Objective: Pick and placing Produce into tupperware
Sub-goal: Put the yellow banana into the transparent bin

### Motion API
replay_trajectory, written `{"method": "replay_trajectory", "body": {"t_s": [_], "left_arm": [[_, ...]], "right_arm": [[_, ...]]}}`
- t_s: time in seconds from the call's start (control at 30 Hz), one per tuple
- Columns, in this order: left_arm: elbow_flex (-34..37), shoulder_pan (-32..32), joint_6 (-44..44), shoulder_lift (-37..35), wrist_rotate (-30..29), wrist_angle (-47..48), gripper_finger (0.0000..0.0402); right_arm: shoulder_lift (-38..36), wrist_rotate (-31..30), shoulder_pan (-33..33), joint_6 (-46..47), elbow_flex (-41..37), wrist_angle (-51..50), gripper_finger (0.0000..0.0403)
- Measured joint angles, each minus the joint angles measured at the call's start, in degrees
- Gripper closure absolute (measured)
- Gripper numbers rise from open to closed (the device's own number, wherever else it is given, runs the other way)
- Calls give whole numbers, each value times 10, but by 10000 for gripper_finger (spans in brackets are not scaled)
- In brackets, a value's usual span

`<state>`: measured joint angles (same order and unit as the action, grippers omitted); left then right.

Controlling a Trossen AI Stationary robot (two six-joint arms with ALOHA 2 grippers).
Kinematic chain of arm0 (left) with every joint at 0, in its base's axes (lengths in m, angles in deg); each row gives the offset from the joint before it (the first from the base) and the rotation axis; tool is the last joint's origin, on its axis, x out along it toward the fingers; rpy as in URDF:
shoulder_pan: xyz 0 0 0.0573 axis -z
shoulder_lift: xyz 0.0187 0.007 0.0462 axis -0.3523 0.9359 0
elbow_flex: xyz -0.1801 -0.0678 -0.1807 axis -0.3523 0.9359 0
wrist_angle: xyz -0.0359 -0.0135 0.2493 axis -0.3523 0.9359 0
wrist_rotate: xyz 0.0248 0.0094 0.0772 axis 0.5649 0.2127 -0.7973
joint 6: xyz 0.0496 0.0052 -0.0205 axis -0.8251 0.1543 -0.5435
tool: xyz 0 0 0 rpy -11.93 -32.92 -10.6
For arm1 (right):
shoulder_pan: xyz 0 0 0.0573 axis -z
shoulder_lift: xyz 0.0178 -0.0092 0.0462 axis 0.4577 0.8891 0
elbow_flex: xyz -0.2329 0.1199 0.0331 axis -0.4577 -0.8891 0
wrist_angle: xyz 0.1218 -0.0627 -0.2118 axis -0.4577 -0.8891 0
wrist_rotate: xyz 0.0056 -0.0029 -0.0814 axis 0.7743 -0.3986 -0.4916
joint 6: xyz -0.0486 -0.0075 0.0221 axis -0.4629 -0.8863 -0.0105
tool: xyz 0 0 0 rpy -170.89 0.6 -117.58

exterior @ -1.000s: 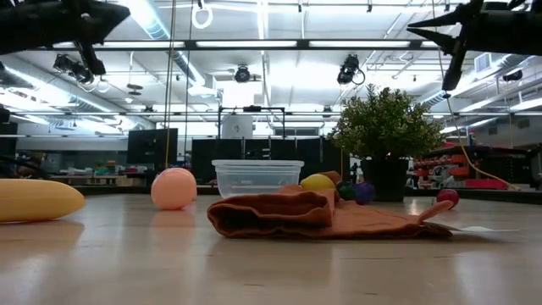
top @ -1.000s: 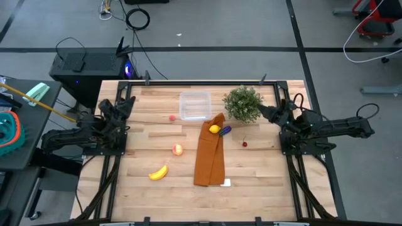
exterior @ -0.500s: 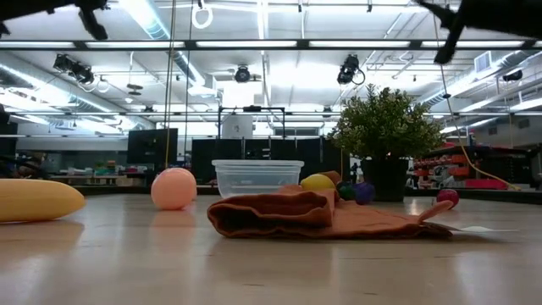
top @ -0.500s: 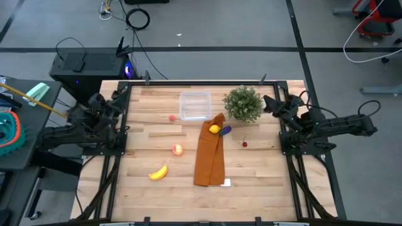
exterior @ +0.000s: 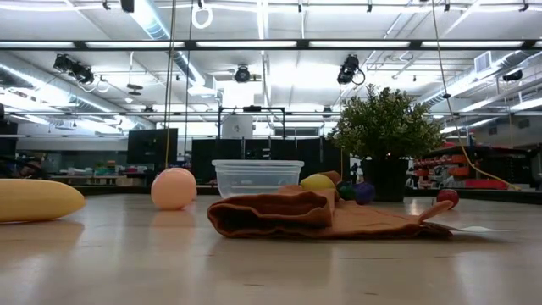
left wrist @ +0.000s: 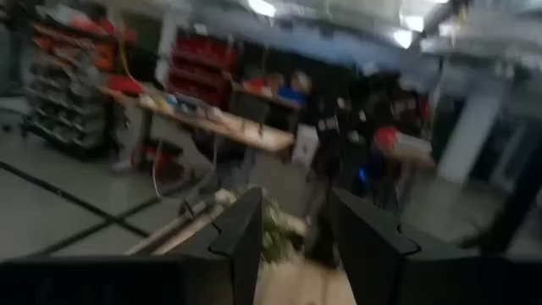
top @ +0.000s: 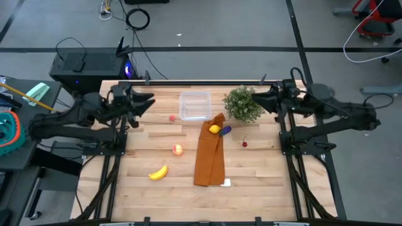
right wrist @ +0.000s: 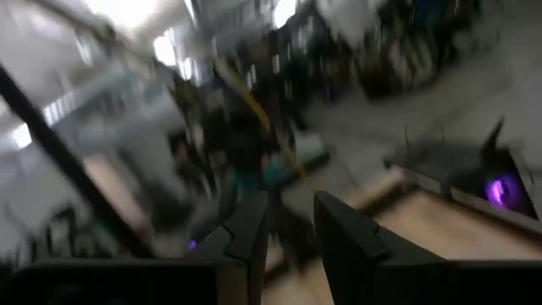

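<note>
Orange cloth point(top: 209, 158) (lemon point(top: 215, 129) on it) abuts tupperware point(top: 195, 105); both arms' fingers parted.

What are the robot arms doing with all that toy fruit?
Nothing is picked up yet. The left claw and right claw both hang open and empty near the back of the table. The clear tupperware is empty. The banana, the round fruit and the lemon on the orange cloth all wait.

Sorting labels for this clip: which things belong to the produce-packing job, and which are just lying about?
Job: tupperware, banana, lemon, round fruit, purple piece, red pieces.
Lying about: potted plant, orange-brown cloth.
</note>
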<state>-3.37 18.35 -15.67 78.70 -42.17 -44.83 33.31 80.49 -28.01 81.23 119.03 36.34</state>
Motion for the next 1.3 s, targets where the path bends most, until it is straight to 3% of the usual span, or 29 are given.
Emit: {"method": "replay_trajectory", "body": {"t_s": [0.17,0.3,0.6,0.93,1.3], "left_arm": [[-98,46,-30,57,3,127,250],[-159,75,-30,89,0,237,254],[-187,133,43,126,-34,416,238],[-187,183,89,166,-35,511,234],[-186,186,121,233,-34,598,234]], "right_arm": [[63,78,-2,0,135,-188,300],[104,129,-2,2,196,-305,304],[141,218,-9,49,203,-427,304],[186,212,-82,38,203,-446,304],[246,176,-131,30,202,-487,309]]}}
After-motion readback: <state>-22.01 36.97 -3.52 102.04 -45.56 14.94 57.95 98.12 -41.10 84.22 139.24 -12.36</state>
